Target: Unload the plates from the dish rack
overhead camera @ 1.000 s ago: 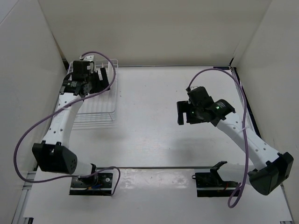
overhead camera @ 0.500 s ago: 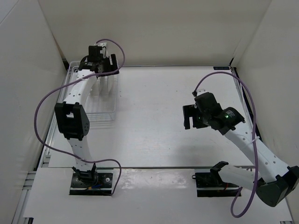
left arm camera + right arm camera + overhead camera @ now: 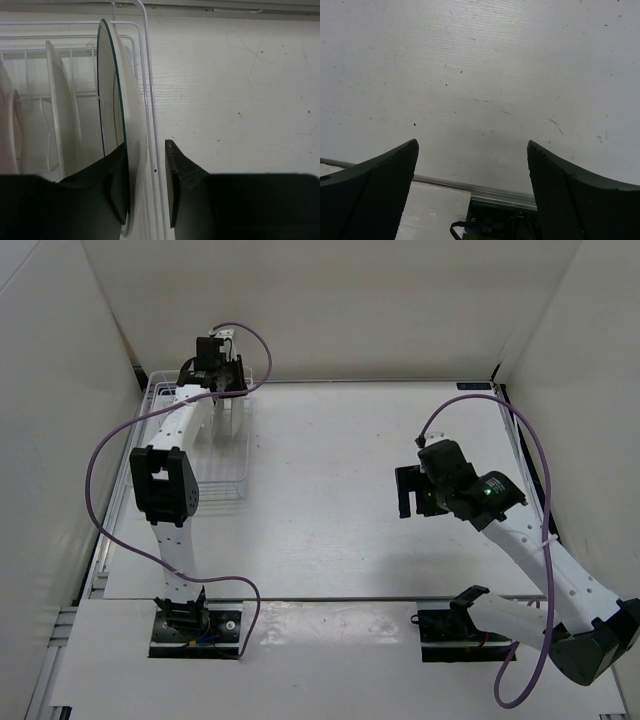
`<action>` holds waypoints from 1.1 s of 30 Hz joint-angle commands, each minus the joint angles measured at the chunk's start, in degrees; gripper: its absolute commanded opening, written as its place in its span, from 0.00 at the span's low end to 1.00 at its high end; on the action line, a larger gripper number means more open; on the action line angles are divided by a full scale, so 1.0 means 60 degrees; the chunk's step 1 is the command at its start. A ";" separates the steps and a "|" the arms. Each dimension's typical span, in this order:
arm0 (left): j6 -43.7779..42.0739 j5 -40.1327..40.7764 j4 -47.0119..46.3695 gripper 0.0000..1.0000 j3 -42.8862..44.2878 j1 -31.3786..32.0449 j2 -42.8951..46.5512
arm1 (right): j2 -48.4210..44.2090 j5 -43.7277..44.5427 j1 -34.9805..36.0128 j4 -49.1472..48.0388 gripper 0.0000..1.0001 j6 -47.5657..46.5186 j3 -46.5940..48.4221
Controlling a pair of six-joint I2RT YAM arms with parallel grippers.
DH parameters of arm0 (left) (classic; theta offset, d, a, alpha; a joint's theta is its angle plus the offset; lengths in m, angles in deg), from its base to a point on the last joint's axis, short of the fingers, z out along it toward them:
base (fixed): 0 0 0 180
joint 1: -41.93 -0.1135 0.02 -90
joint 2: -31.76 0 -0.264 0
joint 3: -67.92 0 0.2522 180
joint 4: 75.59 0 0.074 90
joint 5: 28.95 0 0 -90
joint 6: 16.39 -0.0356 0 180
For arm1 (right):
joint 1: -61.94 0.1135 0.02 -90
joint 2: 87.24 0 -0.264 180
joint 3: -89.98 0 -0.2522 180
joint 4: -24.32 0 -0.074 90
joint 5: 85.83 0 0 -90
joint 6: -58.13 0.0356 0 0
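Left arm: within the last second it stretched to the far end of the dish rack (image 3: 148,60)
Left gripper (image 3: 145,150): jaws apart, straddling the end plate (image 3: 117,90) and a rack wire, not clamped
Plates (image 3: 62,105): at least 3, all upright in the rack
Right gripper (image 3: 472,145): wide open over the table (image 3: 495,75), drifted slightly right
Meaning: your 1st pick looks imminent; avoid pinching the wire

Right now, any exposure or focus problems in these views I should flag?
Left wrist: the left gripper's fingers are crushed to black, the plates look sharp but pale against the dish rack. Right wrist: table crisp, faint soft shadow mid-frame. Top external: even light, the rack washes out white-on-white.
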 commanded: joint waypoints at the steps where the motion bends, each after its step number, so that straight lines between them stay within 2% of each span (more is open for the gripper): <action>1: -0.0279 -0.0243 -0.0450 0.41 0.0109 -0.0036 0.0345 | 0.0160 0.0217 -0.0029 0.0174 0.90 0.0004 0.0047; 3: -0.0468 -0.0229 -0.0713 0.39 -0.0240 -0.0007 0.0549 | 0.0262 0.0246 -0.0131 0.0175 0.90 0.0033 0.0062; 4: -0.0513 -0.0243 -0.0859 0.30 -0.0359 -0.0007 0.0609 | 0.0263 0.0246 -0.0016 0.0160 0.90 0.0019 0.0062; 6: -0.0630 -0.0229 -0.0934 0.23 -0.0375 -0.0021 0.0712 | 0.0307 0.0261 -0.0014 0.0189 0.90 0.0033 0.0091; 8: -0.0718 -0.0214 -0.0875 0.09 -0.0331 -0.0036 0.0770 | 0.0365 0.0275 -0.0014 0.0204 0.90 -0.0011 0.0135; 11: -0.0967 -0.0272 -0.0802 0.00 -0.0243 -0.0022 0.0902 | 0.0380 0.0261 -0.0014 0.0262 0.90 0.0004 0.0208; 26: -0.1070 -0.1019 -0.0889 0.00 0.0124 -0.0036 0.2950 | -0.0044 0.0495 -0.0029 0.0321 0.90 0.0106 0.0296; 29: -0.1332 -0.1137 -0.0831 0.00 0.0124 0.0227 0.3420 | -0.0206 0.0860 -0.0014 0.0292 0.90 0.0326 0.0398; 33: -0.2065 -0.1122 -0.0407 0.00 0.0240 0.1176 0.3845 | -0.0352 0.1883 -0.0015 0.0701 0.90 0.0721 0.0647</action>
